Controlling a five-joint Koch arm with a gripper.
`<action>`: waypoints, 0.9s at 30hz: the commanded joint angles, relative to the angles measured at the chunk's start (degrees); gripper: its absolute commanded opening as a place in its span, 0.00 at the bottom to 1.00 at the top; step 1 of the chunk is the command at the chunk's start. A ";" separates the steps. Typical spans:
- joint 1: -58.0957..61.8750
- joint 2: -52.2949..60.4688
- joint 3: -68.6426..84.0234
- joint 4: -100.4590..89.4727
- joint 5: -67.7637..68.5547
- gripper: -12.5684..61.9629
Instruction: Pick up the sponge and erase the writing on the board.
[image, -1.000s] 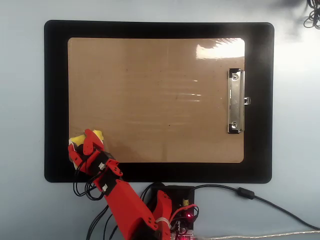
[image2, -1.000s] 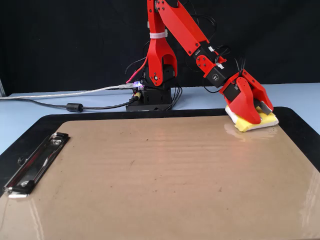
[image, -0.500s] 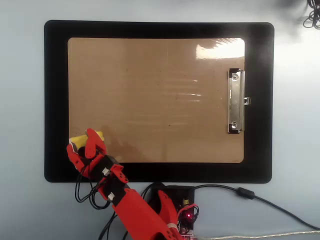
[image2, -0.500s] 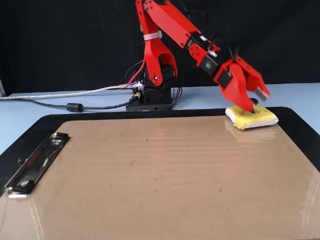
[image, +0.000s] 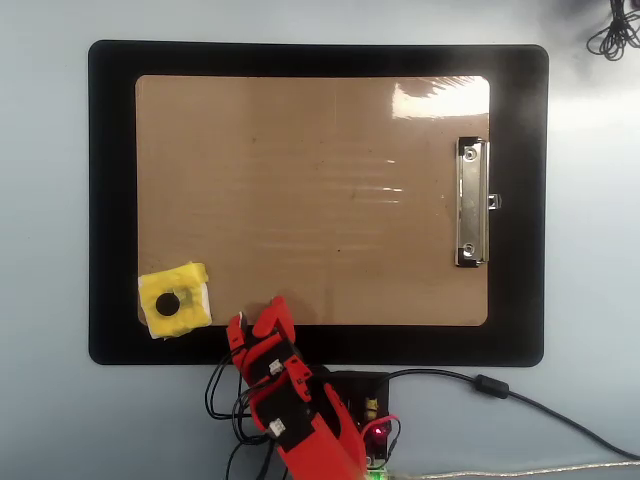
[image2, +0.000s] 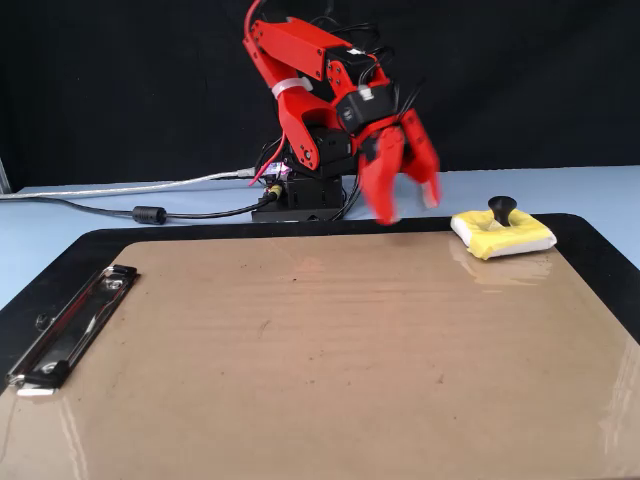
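- The sponge (image: 175, 301) lies flat at the 8 o'clock corner of the board (image: 310, 200) in the overhead view, its outer edge reaching onto the black mat (image: 110, 200); in the fixed view the sponge (image2: 503, 234) sits toward 2 o'clock, a dark knob standing up from its middle.
- The gripper (image: 258, 325) hangs over the mat's near edge at about 6 o'clock in the overhead view, just beside the sponge and not touching it; in the fixed view the gripper (image2: 405, 205) is blurred, its two red fingers spread apart and empty, lifted off the surface.
- The board is glossy brown with glare patches; no marker strokes can be made out on it in either view.
- The silver clip (image: 472, 202) sits at the board's 3 o'clock edge overhead.
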 joint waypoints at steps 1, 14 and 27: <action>4.13 2.46 -4.48 9.49 1.32 0.62; 18.72 2.46 -4.31 27.95 10.02 0.62; 19.95 2.29 0.09 27.25 9.67 0.62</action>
